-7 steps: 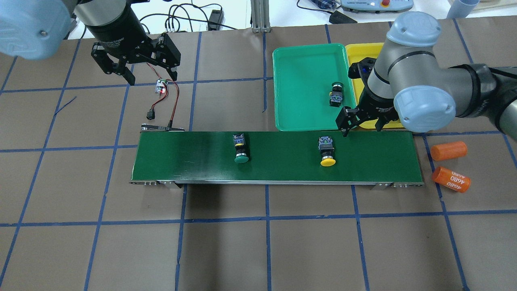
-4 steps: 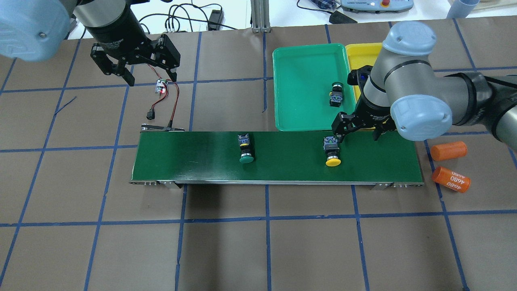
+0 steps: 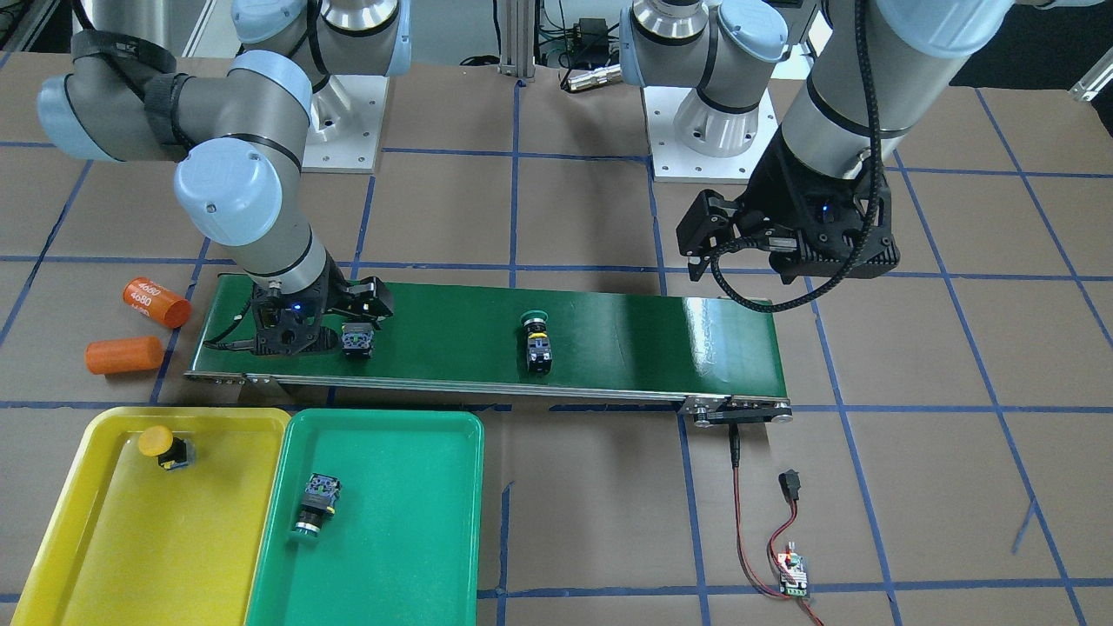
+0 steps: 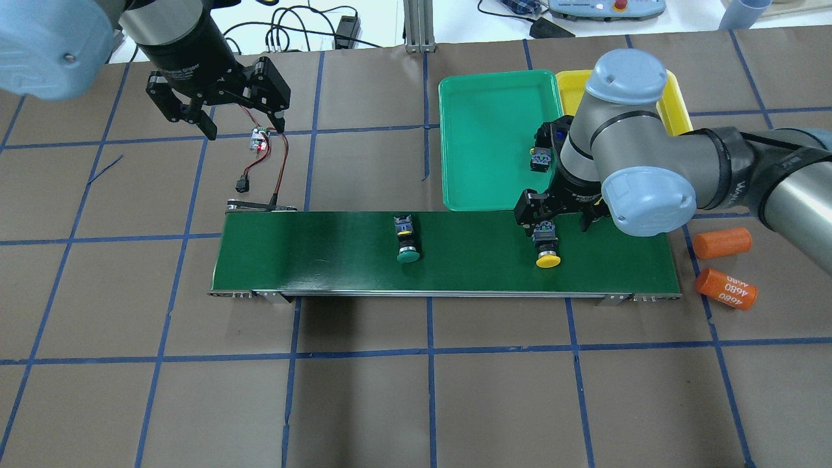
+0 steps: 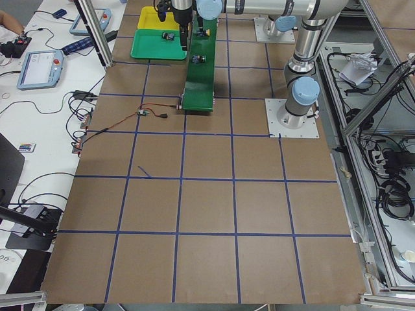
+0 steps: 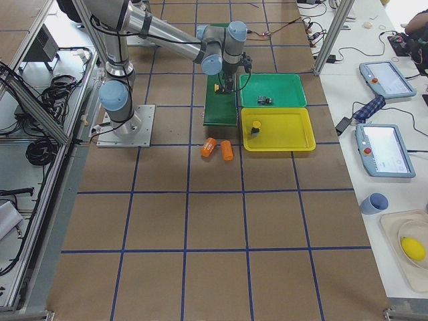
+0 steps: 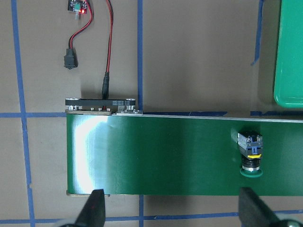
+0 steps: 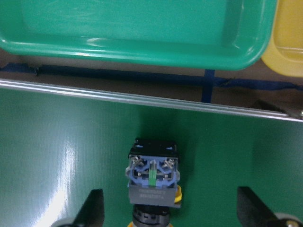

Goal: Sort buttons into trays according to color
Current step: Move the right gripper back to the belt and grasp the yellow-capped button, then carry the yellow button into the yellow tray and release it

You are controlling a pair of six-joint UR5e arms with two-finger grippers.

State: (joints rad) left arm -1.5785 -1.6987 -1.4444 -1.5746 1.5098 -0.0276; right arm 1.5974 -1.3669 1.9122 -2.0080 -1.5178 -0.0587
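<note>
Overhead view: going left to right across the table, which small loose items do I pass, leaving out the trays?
circuit board → green-capped button on the belt → yellow-capped button on the belt, below the right gripper → orange cylinders past the belt's right end

On the conveyor belt [image 4: 312, 253], a push-button [image 4: 407, 244] mid-length and another [image 4: 547, 257] rightward; behind its right half, two trays [image 4: 487, 130] [image 4: 575, 84] side by side, a button [image 4: 540, 158] in each.

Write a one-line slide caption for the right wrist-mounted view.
Open right gripper straddles a yellow push-button on the green conveyor belt, green tray and yellow tray beyond.
</note>
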